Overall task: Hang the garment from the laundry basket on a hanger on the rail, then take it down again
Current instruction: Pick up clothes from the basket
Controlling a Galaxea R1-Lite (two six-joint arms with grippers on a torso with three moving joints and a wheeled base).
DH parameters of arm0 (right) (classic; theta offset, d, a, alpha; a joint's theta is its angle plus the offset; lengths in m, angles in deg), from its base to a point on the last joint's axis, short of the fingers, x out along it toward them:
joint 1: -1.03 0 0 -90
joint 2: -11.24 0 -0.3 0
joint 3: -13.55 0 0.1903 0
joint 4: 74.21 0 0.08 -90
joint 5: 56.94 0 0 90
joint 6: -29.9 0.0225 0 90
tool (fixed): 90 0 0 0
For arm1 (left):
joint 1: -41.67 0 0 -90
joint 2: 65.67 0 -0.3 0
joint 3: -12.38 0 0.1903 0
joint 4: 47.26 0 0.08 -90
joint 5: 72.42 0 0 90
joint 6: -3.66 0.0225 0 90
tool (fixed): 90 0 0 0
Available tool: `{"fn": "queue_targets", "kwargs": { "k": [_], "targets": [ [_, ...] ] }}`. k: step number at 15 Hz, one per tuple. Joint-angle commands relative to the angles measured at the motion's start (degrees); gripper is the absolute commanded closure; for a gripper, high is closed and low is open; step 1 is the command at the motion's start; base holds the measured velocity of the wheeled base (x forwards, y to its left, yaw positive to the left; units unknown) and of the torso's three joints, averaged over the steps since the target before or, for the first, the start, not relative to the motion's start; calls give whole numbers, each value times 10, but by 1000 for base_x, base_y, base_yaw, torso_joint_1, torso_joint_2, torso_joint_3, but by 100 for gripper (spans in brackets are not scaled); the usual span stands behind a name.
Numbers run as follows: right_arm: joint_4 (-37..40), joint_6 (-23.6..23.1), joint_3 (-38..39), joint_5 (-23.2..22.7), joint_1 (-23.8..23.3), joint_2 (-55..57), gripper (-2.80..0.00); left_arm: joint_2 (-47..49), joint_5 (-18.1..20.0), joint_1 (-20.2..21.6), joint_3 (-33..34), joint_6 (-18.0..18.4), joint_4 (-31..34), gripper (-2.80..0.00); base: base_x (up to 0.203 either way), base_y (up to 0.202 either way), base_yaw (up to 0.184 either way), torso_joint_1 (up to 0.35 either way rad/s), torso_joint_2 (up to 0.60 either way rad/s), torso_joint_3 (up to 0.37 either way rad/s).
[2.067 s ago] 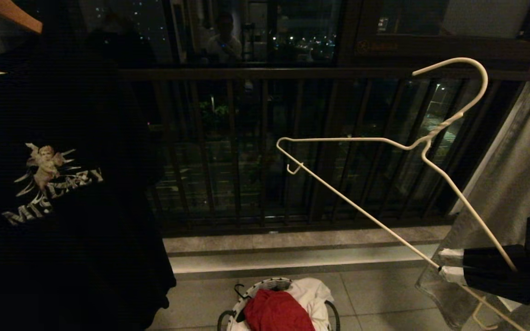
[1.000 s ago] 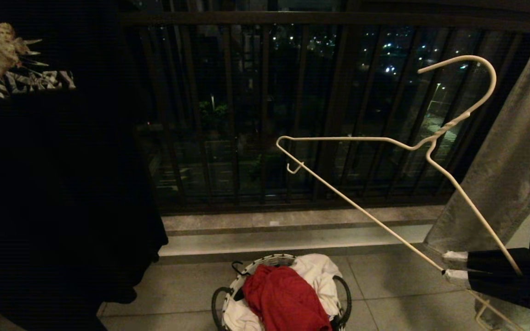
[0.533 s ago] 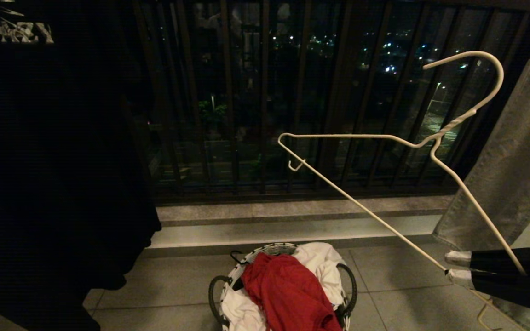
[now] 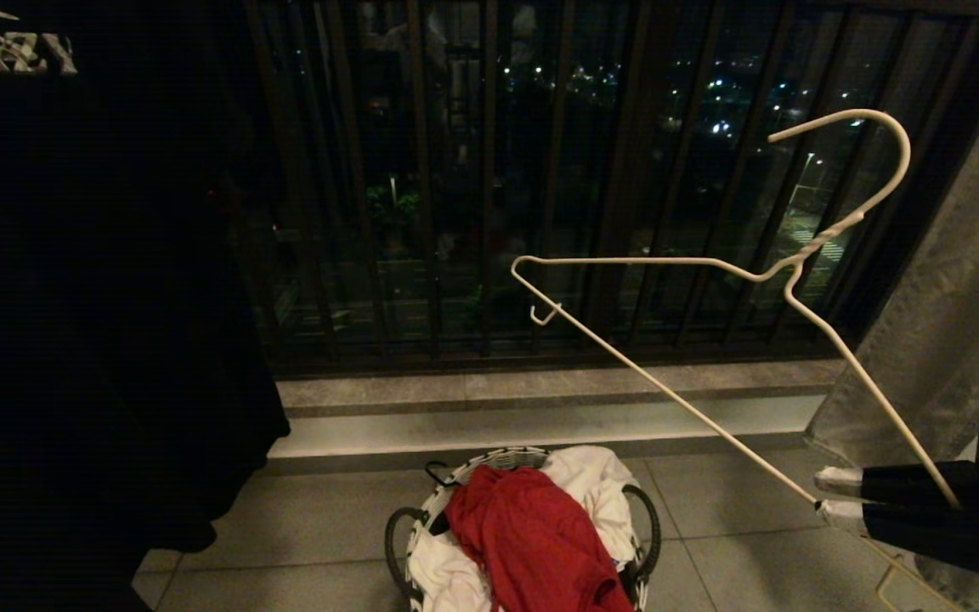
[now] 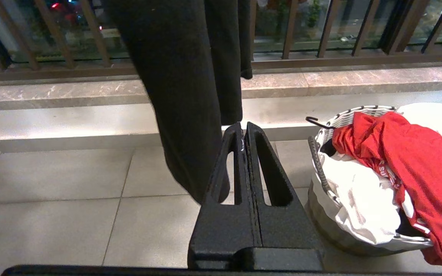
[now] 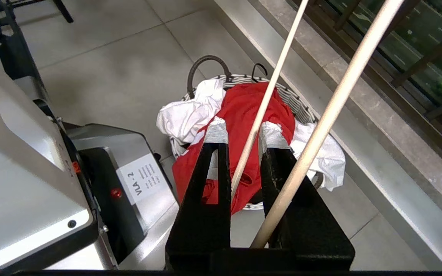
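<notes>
Hanger (image 4: 715, 340) clamped in right gripper (image 4: 834, 495); garment (image 4: 532, 535) below, in laundry basket (image 4: 489, 463).

The picture's lower edge is cutting off the basket (image 4: 421, 517) and the red shirt (image 4: 532, 544) in the head view. The hanger's (image 4: 668, 393) lower end is running out of frame beyond the right end effector (image 4: 825, 495). Darkness is swallowing the black shirt's (image 4: 90, 323) outline, and its print is being cropped.
</notes>
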Motion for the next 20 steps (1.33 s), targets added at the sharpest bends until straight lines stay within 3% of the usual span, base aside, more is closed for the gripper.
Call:
{"fn": "queue_targets", "kwargs": {
  "k": [1, 20],
  "targets": [
    [0, 2, 1, -1, 0, -1, 0, 0, 0, 0, 1, 0, 0, 0, 0, 0, 0, 0, 0, 0],
    [0, -1, 1, 0, 0, 4, 0, 0, 0, 0, 1, 1, -1, 0, 0, 0, 0, 0, 0, 0]
  ]
}}
